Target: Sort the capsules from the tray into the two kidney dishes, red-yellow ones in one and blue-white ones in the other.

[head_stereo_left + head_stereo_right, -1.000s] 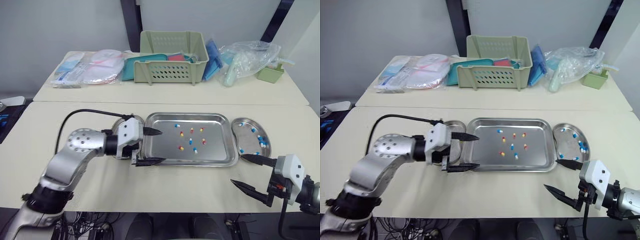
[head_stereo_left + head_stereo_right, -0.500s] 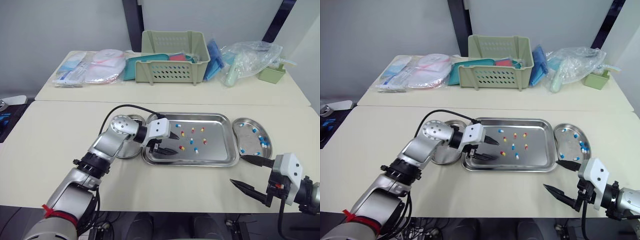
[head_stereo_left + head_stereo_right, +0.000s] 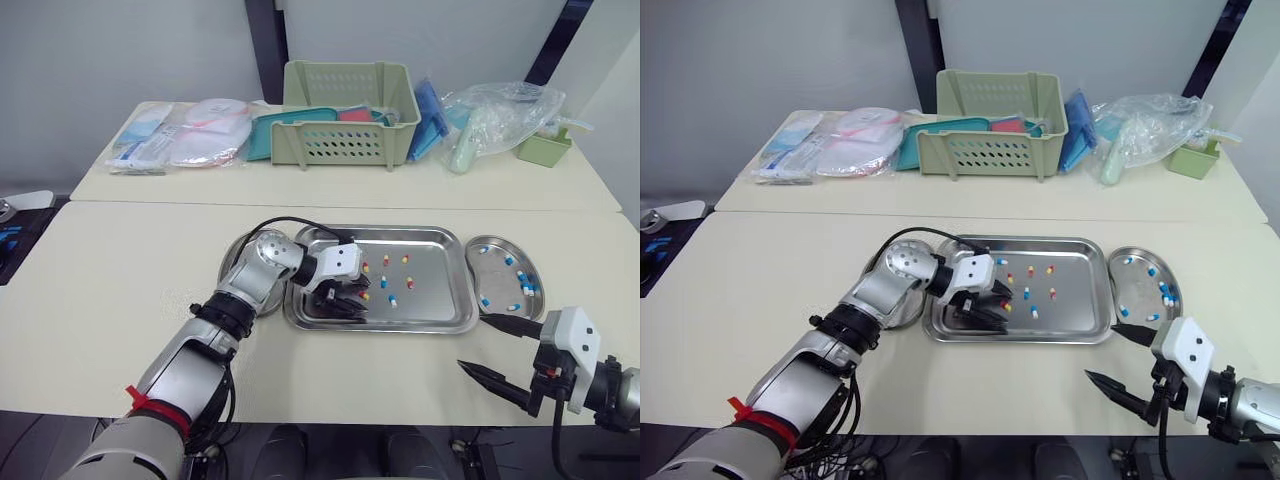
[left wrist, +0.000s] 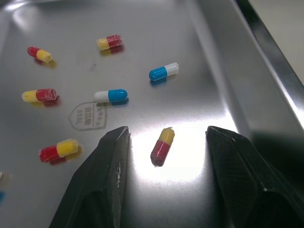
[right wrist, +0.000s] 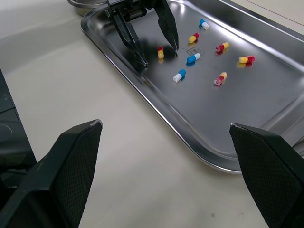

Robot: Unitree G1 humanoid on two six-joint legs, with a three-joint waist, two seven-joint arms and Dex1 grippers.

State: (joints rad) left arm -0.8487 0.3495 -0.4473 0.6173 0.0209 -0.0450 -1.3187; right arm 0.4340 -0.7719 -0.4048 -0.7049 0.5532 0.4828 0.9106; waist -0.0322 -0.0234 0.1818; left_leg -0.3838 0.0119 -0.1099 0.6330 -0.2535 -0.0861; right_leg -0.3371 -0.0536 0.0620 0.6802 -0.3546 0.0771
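The steel tray holds several loose capsules, red-yellow and blue-white. My left gripper is down inside the tray's left half. Its open fingers straddle a red-yellow capsule lying on the tray floor, without touching it. A blue-white capsule lies just beyond. The left kidney dish is mostly hidden behind my left arm. The right kidney dish holds several blue-white capsules. My right gripper hangs open and empty above the table, in front of that dish.
A second table behind carries a green basket, packaged supplies, a plastic bag and a small green box. Bare tabletop lies in front of the tray and to the far left.
My left gripper has travelled right from beside the left kidney dish into the tray and come down around a red-yellow capsule. The right gripper has hardly moved.
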